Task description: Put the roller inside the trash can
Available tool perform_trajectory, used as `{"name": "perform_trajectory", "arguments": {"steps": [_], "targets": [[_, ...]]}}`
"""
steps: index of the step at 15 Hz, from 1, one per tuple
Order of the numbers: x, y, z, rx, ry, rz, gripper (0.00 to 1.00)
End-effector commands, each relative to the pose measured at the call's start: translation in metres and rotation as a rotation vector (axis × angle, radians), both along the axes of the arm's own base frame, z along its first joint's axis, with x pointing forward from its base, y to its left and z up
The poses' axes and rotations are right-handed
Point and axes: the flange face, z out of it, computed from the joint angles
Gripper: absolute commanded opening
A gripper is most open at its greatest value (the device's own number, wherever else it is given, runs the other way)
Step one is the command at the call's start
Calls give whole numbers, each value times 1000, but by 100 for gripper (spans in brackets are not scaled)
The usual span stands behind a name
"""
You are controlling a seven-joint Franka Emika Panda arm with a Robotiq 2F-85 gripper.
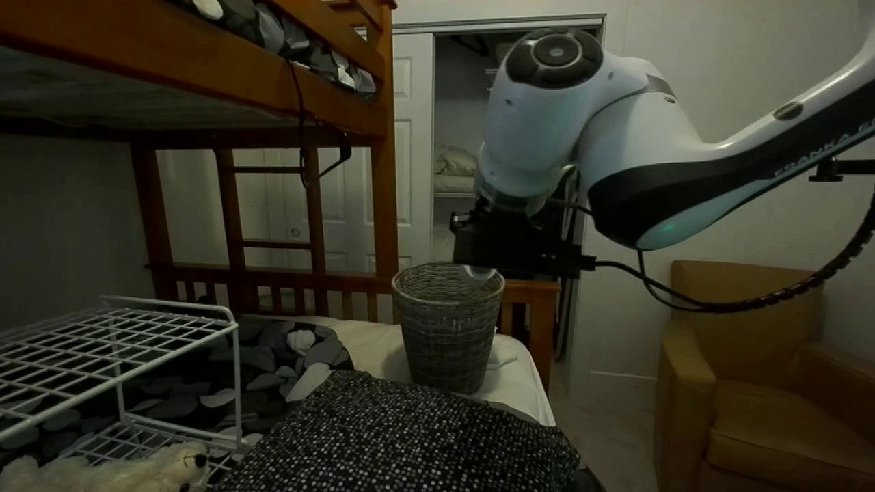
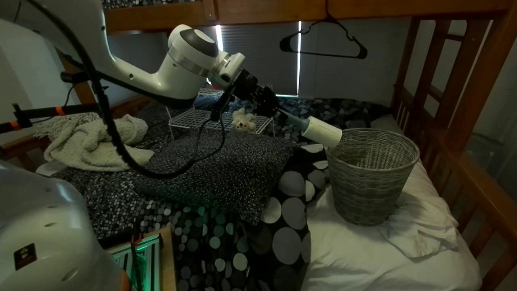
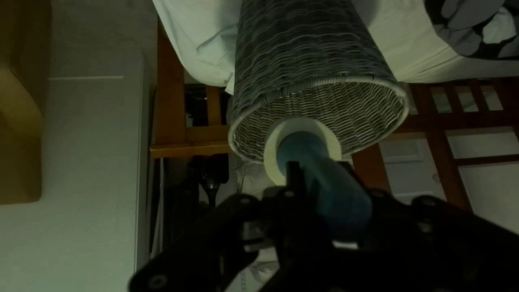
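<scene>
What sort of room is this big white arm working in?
Probably a bedroom, perhaps a child's: there's a wooden bunk bed, dotted bedding and a pale plush toy.

The counter (image 2: 343,266) is a bed, white at one end. A black quilt (image 2: 288,220) with grey and white spots covers much of it. On the white part stands a grey woven bin (image 2: 367,194), upright, a rumpled white cloth (image 2: 424,238) just beside its base. The quilt bears a dotted pillow (image 2: 210,173) and, near it, a white wire rack (image 1: 117,380). A bunched cream throw (image 2: 95,145) lies well apart from the bin.
</scene>
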Motion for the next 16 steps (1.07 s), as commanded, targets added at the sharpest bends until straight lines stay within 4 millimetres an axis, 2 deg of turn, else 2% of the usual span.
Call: {"name": "perform_trajectory", "arguments": {"steps": [1,4,7,10,15,16], "targets": [[3,-53,0,117,-69,89,6],[17,-101,3,178,-106,160,6],[39,-141,-9,288,-85,128,6],[60,-153,-30,413,-42,97,6],[81,-154,-36,536,-68,122,6],[85,-152,-45,569,-56,104,6]]}}
